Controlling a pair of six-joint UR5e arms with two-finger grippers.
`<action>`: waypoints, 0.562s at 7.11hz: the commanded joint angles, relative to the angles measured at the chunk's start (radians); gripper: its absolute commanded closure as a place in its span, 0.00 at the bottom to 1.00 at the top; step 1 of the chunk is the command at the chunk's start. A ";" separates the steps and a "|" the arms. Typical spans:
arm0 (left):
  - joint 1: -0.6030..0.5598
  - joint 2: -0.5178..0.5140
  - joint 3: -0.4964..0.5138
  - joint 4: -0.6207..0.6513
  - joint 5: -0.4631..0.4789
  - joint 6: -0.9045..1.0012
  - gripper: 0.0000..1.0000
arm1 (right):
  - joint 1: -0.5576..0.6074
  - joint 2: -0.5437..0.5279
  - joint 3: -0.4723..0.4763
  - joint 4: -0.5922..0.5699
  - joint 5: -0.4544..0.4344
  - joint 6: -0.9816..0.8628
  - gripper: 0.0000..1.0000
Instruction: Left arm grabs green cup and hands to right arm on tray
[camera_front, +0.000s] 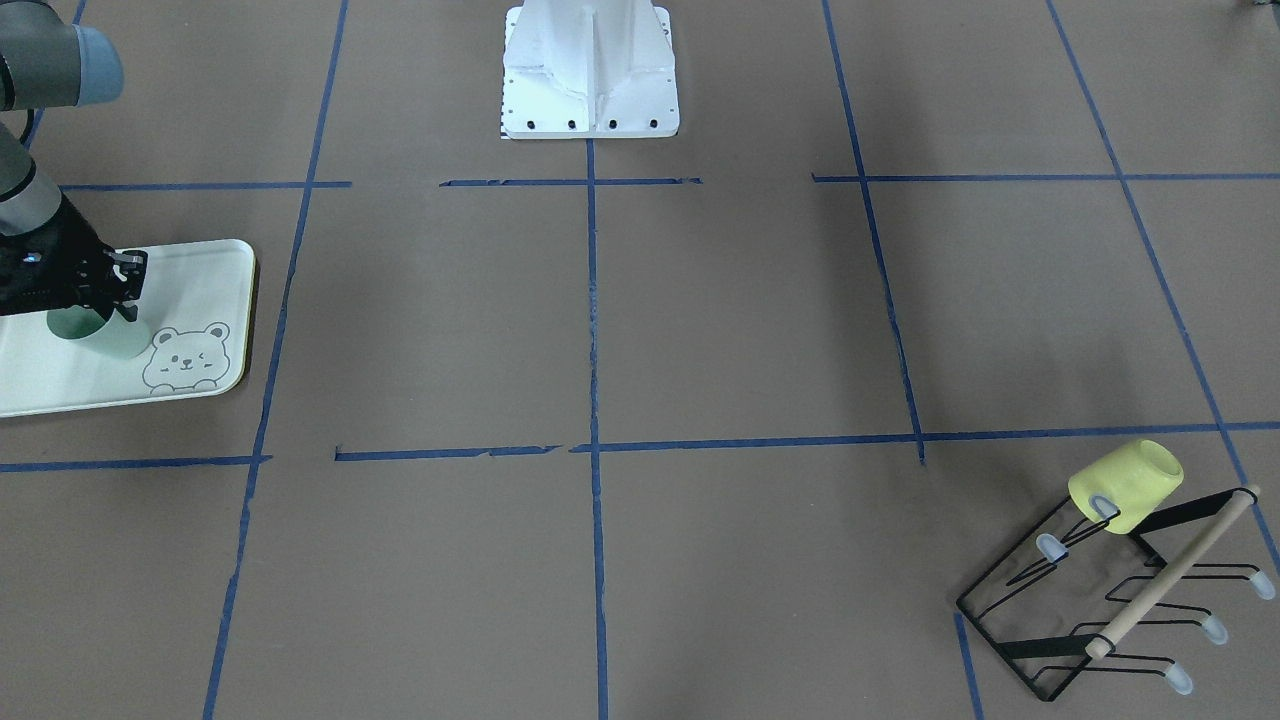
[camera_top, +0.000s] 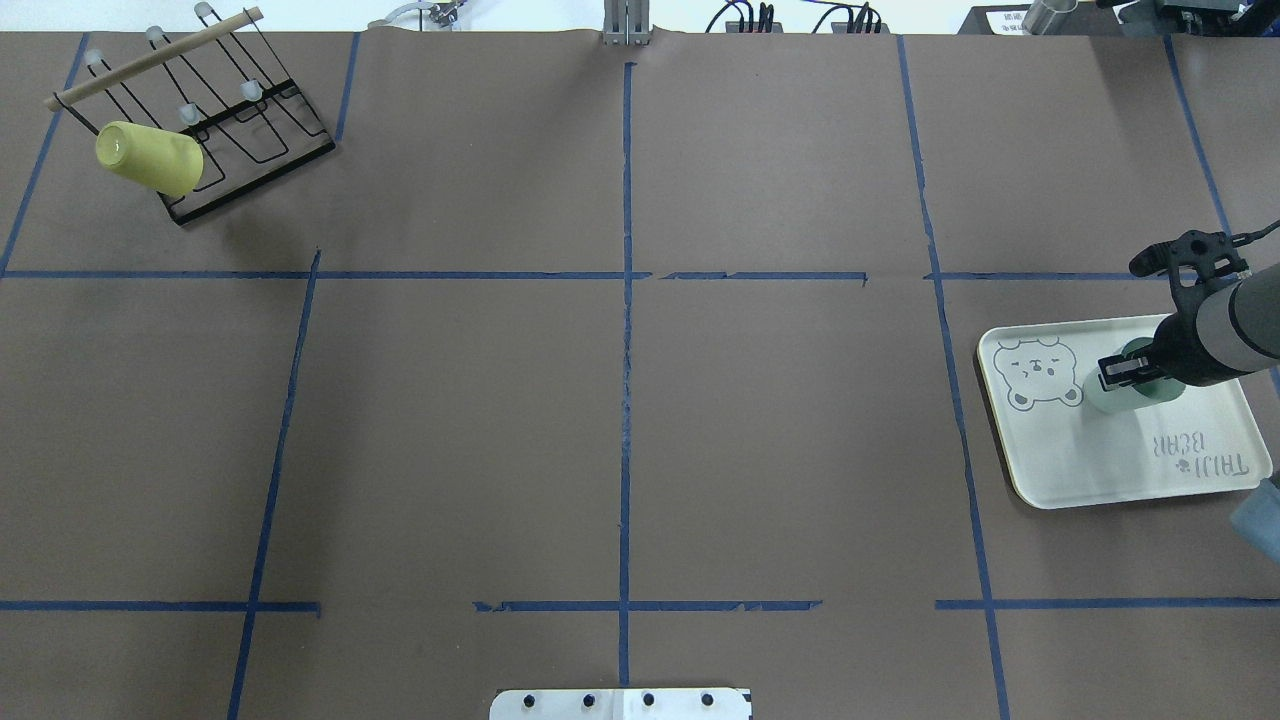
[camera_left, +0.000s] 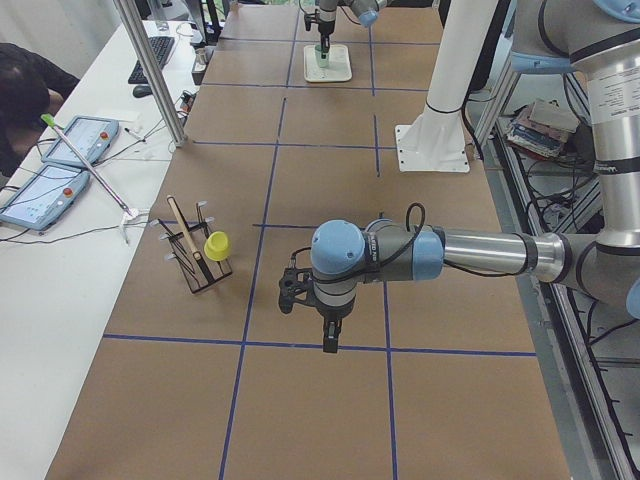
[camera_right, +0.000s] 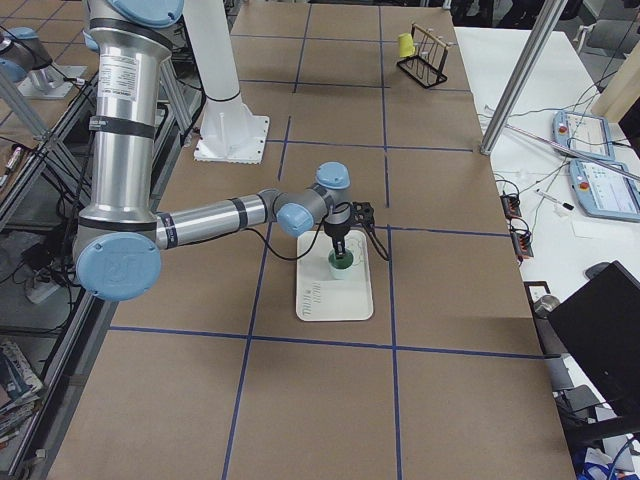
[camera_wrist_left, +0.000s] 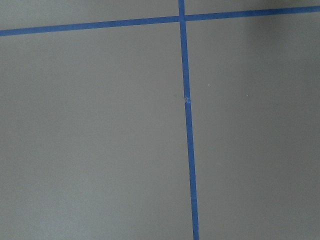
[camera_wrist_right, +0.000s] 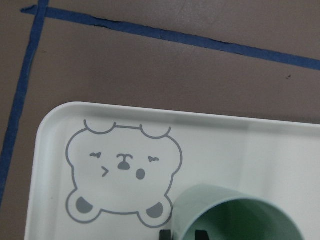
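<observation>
The pale mint-green cup (camera_front: 112, 338) stands upright on the cream-green bear tray (camera_front: 205, 275), beside the bear drawing. My right gripper (camera_front: 118, 292) is opening at the cup's rim, one finger inside and one outside. In the overhead view the right gripper (camera_top: 1124, 371) is letting go of the cup (camera_top: 1108, 396) on the tray (camera_top: 1110, 470). The right wrist view shows the cup's rim (camera_wrist_right: 235, 212) and the tray corner (camera_wrist_right: 55, 125). My left gripper (camera_left: 329, 338) shows only in the exterior left view, empty above the table; I cannot tell whether it is open. The left wrist view shows only bare table.
A yellow cup (camera_front: 1128, 483) hangs on a black wire rack (camera_front: 1080, 610) at the table's far corner on my left; both also show in the overhead view, cup (camera_top: 150, 158) and rack (camera_top: 250, 120). The white robot base (camera_front: 590, 70) stands mid-table at my edge.
</observation>
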 joint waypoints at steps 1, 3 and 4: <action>0.002 -0.001 0.000 0.000 -0.003 0.000 0.00 | 0.005 0.008 0.033 -0.013 0.013 -0.008 0.00; 0.002 -0.003 0.002 -0.023 0.000 0.007 0.00 | 0.151 0.004 0.056 -0.084 0.144 -0.110 0.00; 0.002 -0.001 0.012 -0.041 0.003 0.010 0.00 | 0.254 0.002 0.073 -0.174 0.190 -0.284 0.00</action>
